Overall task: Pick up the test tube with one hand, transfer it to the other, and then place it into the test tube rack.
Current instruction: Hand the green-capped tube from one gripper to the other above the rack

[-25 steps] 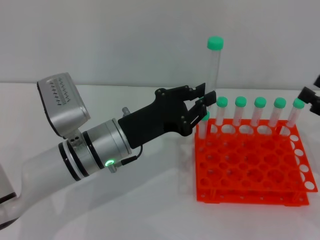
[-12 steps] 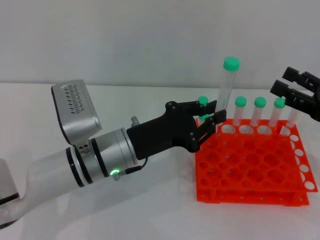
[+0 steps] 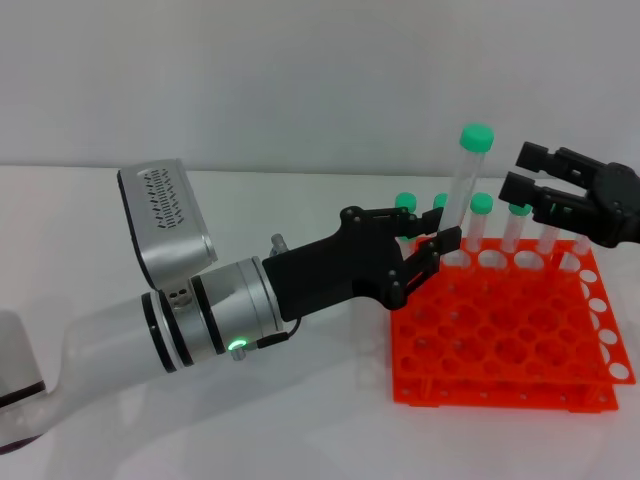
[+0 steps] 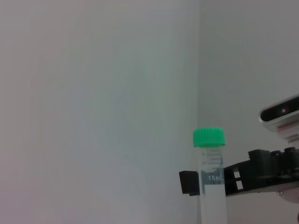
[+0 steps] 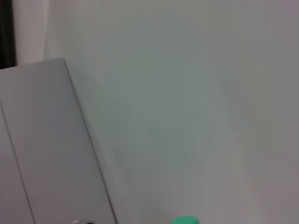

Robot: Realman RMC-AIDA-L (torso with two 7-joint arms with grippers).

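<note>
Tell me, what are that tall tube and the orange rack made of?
The test tube held by the left gripper looks like clear plastic: see-through wall, printed volume marks, ridged matte green cap. Glass can't be ruled out. The test tube rack looks like moulded glossy plastic: uniform orange-red colour, thin tiers pierced with round holes.

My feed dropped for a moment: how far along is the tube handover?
Pickup looks done: the left gripper holds the test tube by its lower end, upright above the test tube rack. In hand: the right gripper, jaws open, is beside the cap, not gripping. Left: handover, then racking.
</note>
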